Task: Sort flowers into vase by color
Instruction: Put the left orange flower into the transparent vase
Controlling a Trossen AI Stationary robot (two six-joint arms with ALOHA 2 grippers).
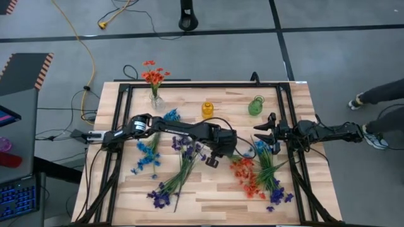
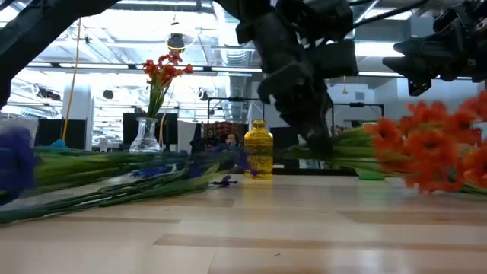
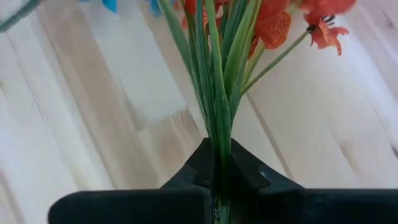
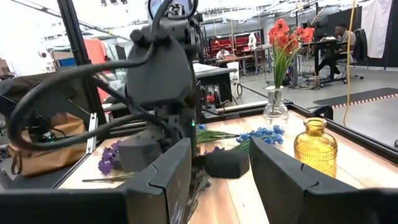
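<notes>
My left gripper (image 1: 213, 160) reaches over the table's middle and is shut on an orange-red flower sprig (image 1: 243, 173), whose blossoms show in the left wrist view (image 3: 273, 25) and the low view (image 2: 434, 148). My right gripper (image 1: 259, 130) hangs open above the table's right half (image 4: 217, 180), touching nothing. Blue sprigs (image 1: 149, 155), purple sprigs (image 1: 180, 170) and a mixed blue and purple bunch (image 1: 274, 183) lie flat on the wood. A clear vase (image 1: 155, 101) at the far edge holds orange-red flowers (image 1: 152, 75) by their stems. A yellow vase (image 1: 207, 109) and a green vase (image 1: 255, 106) stand beside it. My left gripper pinches the orange-red sprig's bundle of green stems (image 3: 221, 146) between its two fingers (image 3: 194, 171), near the bare stem end. The fingers point across the stems, slanting steeply down from the table's left. The blossoms lie toward the table's right; whether they rest on the wood I cannot tell.
A black metal frame (image 1: 120, 126) runs round the tabletop. The near middle of the table (image 1: 214, 202) is bare wood. Cables and a yellow cord (image 1: 88, 57) lie on the floor beyond. A person's legs and shoes (image 1: 372, 104) show at the right.
</notes>
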